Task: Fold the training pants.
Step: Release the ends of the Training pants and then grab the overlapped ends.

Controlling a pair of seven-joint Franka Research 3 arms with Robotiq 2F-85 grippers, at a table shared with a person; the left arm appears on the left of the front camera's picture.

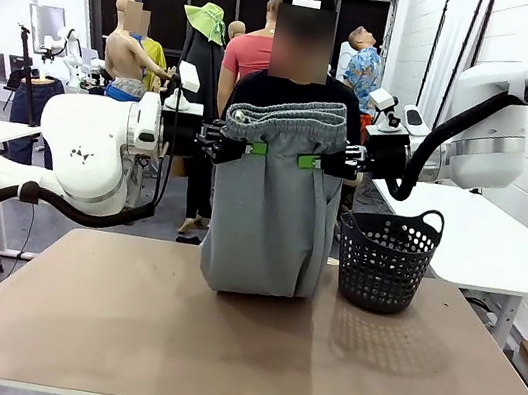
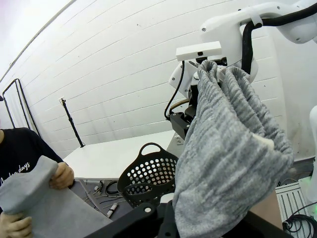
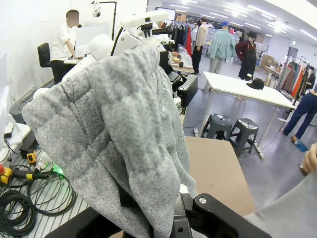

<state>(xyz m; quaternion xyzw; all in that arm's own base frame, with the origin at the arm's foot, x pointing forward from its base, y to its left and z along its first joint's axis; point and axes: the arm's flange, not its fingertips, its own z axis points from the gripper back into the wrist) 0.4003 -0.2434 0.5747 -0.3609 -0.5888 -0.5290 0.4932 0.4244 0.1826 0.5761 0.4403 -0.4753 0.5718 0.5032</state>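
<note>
1. The training pants (image 1: 268, 219) hang in the air over the far part of the tabletop (image 1: 121, 326). The gathered waistband (image 1: 287, 120) is on top, and the lower fold reaches down to the tabletop surface.
2. The left hand (image 1: 249, 147) is clenched on the waistband's left end and the right hand (image 1: 309, 160) on its right end. The green pads pinch the cloth just under the elastic, and the band is stretched lightly between them.
3. In the left wrist view, a person's hand (image 2: 62, 174) at the far side grips a flap of grey cloth. It looks like the leg ends of the same pants, though the join is hidden.
4. The cloth appears soft, light and limp. It sags in deep vertical folds and has no stiffness of its own, so any part left unsupported will likely droop or bunch.
5. It does not look fragile. The knit surface should hold well against the pads and seems unlikely to slip, but a thin pinch of a single layer could creep loose.
6. The waistband is the thickest, firmest part, so its two ends are the safest places to hold. The leg hems would be the matching hold at the other end.
7. A black basket (image 1: 386, 258) stands just beside the pants on the right, where swinging cloth could brush its rim.
</note>
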